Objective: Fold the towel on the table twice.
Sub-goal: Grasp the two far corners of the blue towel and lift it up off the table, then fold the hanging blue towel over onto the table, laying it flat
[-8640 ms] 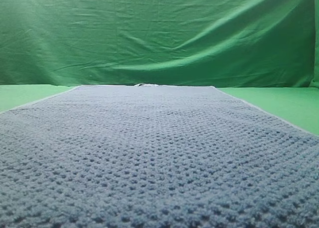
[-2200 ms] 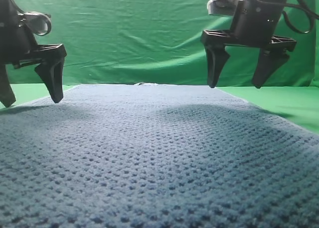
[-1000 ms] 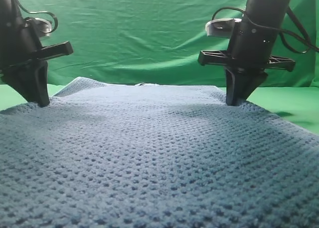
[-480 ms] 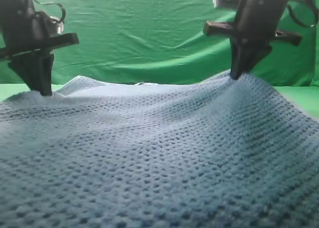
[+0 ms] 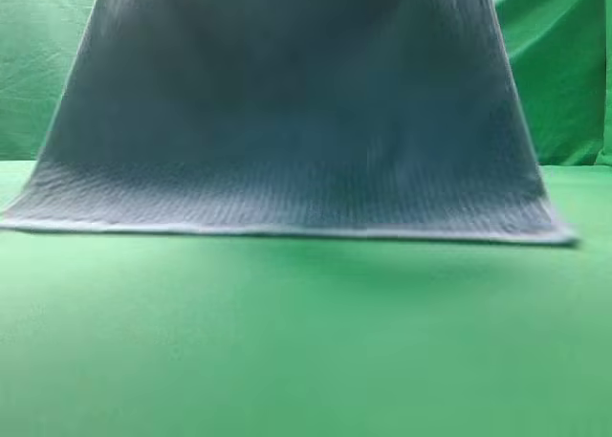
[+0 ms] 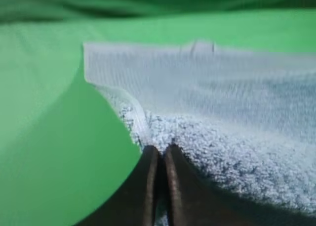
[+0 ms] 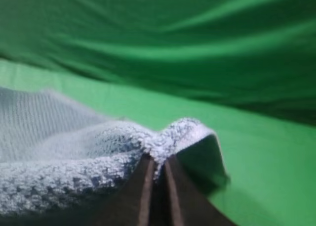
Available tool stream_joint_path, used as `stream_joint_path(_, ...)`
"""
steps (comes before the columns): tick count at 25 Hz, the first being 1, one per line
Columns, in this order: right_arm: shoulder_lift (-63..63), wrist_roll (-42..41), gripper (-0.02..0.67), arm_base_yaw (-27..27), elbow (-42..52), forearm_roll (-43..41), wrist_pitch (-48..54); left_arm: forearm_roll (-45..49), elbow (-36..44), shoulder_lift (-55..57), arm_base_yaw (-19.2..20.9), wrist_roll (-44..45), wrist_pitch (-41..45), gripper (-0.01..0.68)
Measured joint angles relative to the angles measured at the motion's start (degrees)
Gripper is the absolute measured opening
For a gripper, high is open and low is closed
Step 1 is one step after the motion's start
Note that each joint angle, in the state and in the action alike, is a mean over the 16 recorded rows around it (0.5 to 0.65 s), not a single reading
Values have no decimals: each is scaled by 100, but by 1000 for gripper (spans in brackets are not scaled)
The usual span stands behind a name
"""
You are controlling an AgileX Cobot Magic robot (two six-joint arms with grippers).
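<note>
Two side edges of the towel point(image 5: 296, 121) are pinched, one in each claw: our left claw point(image 6: 159, 186) is clamped on the left edge, our right claw point(image 7: 157, 186) on the right. Held so, the towel hangs as a spread sheet above the desk point(image 5: 306, 341), its pale lower hem nearest the desk, so we judge it can be laid over itself for the first fold.

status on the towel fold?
Left claw shut on towel edge; right claw pinching a side edge. Towel hangs lifted, lower edge near the table. Nothing in the way.
</note>
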Motion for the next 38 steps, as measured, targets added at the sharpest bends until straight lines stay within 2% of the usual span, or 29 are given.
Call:
stream_joint_path(7,270,-124,0,0,-1473,-99,301,-74,-829,-8,0,42,-409,0)
stream_joint_path(14,455,-235,0,0,-1760,-258,677,297,-693,-20,0,-199,-320,0)
stream_joint_path(20,501,-228,0,0,-1493,-422,1096,569,-228,-69,0,-458,33,0)
stream_joint_path(29,113,-107,0,0,-761,-525,1481,385,796,-558,-2,-398,215,0)
stream_joint_path(33,-342,-51,0,0,-65,-513,1393,277,1534,-1074,-8,-285,30,0)
stream_joint_path(38,-1113,-4,0,4,1126,-475,1108,-68,2826,-1924,-20,13,-352,0)
